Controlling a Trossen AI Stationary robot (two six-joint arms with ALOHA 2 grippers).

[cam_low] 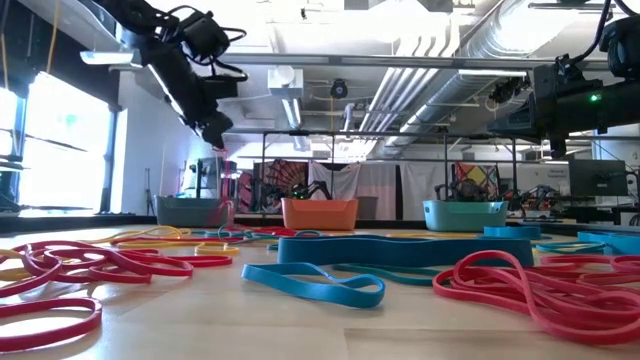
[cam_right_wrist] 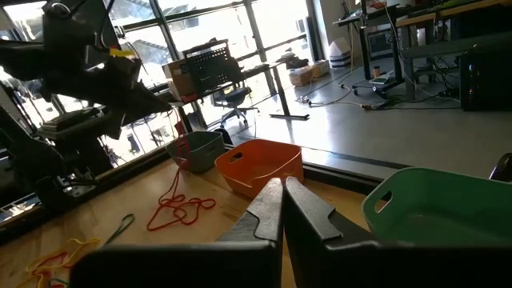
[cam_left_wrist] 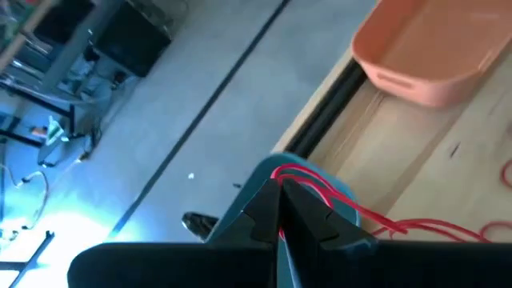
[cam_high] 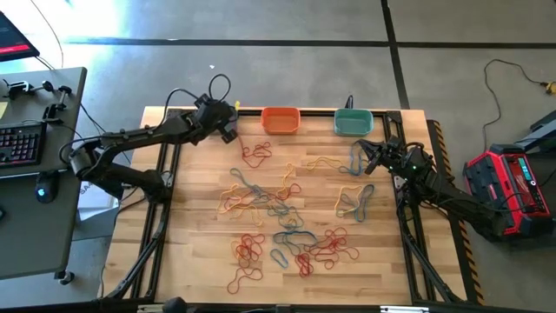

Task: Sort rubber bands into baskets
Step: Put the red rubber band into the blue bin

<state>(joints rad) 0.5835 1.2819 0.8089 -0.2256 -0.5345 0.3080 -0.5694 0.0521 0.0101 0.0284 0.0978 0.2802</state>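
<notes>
From above, my left pincer [cam_high: 233, 111] hangs beside the orange basket [cam_high: 280, 120]; my right pincer [cam_high: 368, 156], pressed together and empty, sits near the teal basket [cam_high: 354, 122]. Left wrist: my fingers [cam_left_wrist: 264, 210] pinch a red rubber band [cam_left_wrist: 320, 190] near the grey-blue basket [cam_left_wrist: 340, 192]

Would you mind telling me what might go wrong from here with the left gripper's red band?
1. The left gripper pinches a red band near the grey-blue basket; the band trails sideways, so it may drape over the rim.
2. The loops on the table lie tangled, so the next pick may lift several colours.
3. The shut right gripper waits close to the teal basket and could nudge it.
</notes>
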